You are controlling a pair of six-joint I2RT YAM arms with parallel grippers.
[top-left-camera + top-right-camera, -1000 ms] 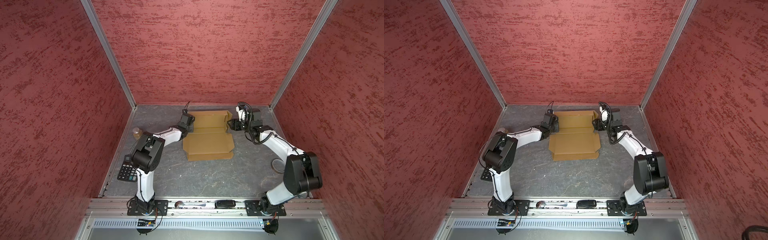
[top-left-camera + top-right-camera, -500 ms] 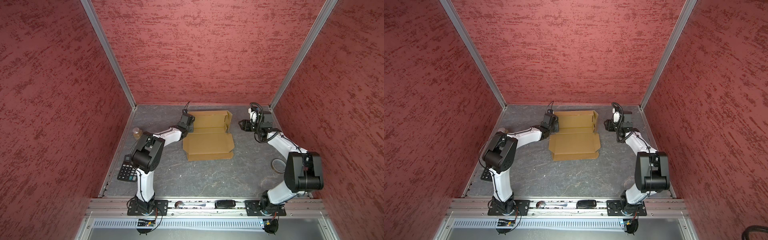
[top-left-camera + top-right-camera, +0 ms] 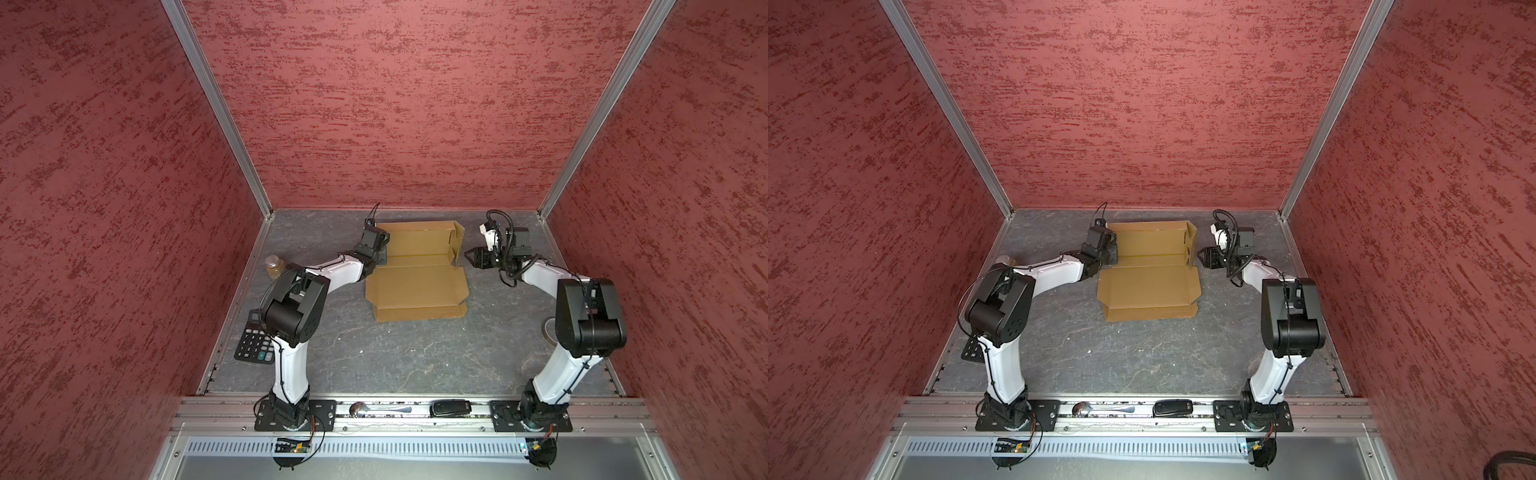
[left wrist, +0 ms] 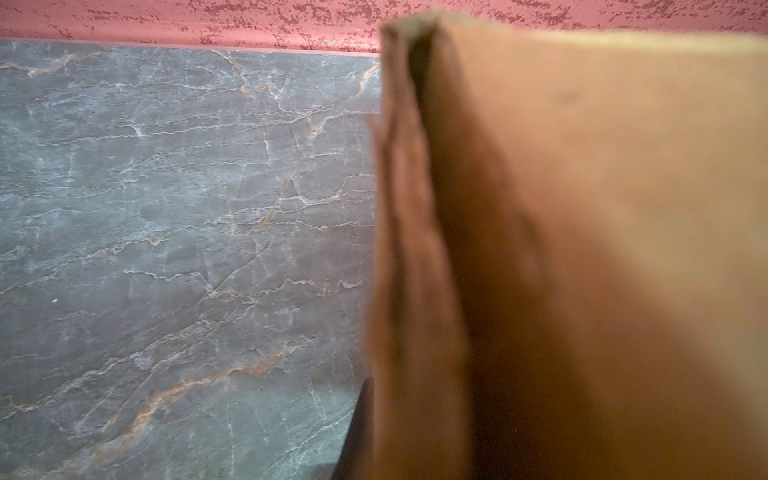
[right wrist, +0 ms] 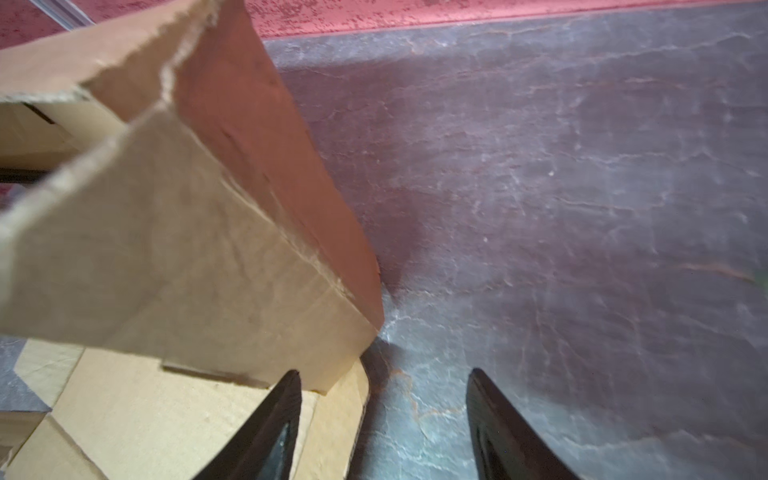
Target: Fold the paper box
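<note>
Both top views: the paper box (image 3: 417, 286) lies far-middle on the tabletop (image 3: 395, 361), near panel flat, far right flap stood up. My left claw (image 3: 381, 257) sits at its far left edge, mostly hidden under its own wrist. The right claw (image 3: 471, 257) hovers just right of the raised flap, not touching. The calculator (image 3: 254, 344) at the left edge is partly under my left arm, key print too small to read.

Left wrist: blurry cardboard fills half the frame with one dark finger (image 4: 358, 428) peeking out, claw pinched shut on that wall.

Right wrist: jaws wide, box edge and tabletop between them.
</note>
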